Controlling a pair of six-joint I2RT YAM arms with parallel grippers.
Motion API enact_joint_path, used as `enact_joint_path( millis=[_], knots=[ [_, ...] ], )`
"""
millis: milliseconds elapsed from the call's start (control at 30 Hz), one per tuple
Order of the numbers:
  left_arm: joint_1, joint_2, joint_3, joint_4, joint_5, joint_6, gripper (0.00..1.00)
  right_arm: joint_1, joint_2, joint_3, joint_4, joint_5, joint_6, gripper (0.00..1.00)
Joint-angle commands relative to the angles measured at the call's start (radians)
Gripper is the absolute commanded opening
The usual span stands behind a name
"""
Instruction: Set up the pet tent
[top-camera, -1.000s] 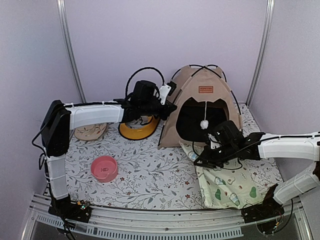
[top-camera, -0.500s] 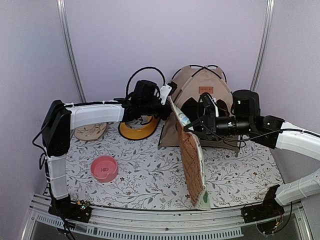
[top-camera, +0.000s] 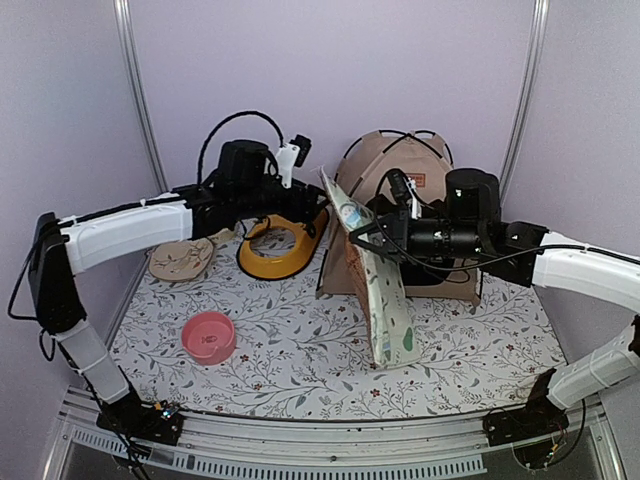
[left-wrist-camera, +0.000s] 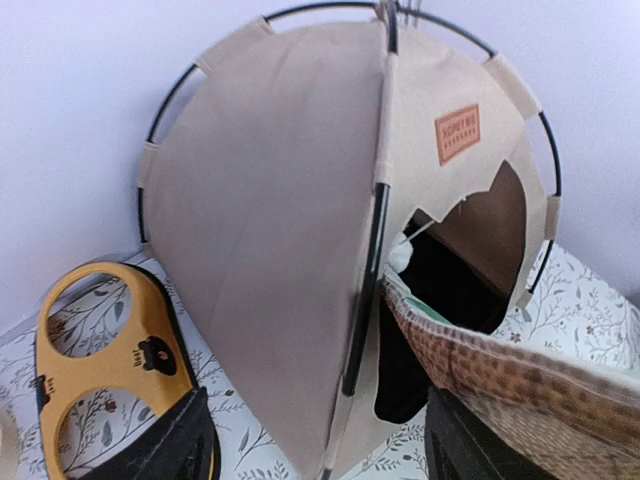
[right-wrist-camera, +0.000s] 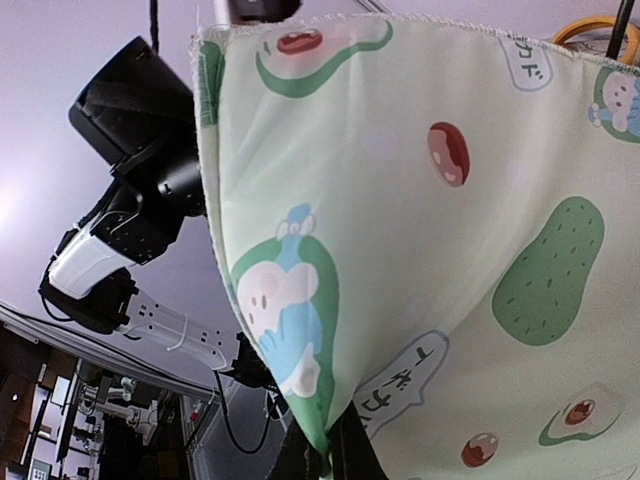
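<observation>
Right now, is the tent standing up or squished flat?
Standing up. The pet tent holds a dome shape, its black poles arched around it.

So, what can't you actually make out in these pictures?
- Pet tent interior: top view, the hanging mat and right arm cover the doorway; in the left wrist view it is mostly dark.
- Tent label: lettering too small to read.
- Right hand: right wrist view, mostly cut off by the bottom edge, pinching the mat.
- Yellow feeder: left wrist view, cut off at the bottom edge.
</observation>
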Motion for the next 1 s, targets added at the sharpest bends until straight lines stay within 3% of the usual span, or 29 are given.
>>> enact_joint_path(
  millis=[0, 300, 567, 800, 967],
  knots=[
    [0.050, -0.173, -0.180, 0.046, -0.046, -0.151, 0.76, 0.046, 0.057, 0.005, 0.136, 0.108, -0.019, 0.00],
    [0.063, -0.532, -0.584, 0.133, 0.089, -0.354, 0.77, 0.071, 0.277, 0.045, 0.253, 0.187, -0.029, 0.00],
    [0.044, -0.675, -0.808, 0.125, 0.190, -0.549, 0.76, 0.072, 0.415, 0.111, 0.308, 0.184, -0.043, 0.06],
    [-0.033, -0.675, -0.929, 0.231, 0.152, -0.605, 0.76, 0.081, 0.519, 0.197, 0.303, 0.134, -0.094, 0.35],
    [-0.089, -0.649, -1.045, 0.395, 0.005, -0.731, 0.75, 0.082, 0.448, 0.153, 0.289, 0.145, -0.109, 0.64]
  ],
)
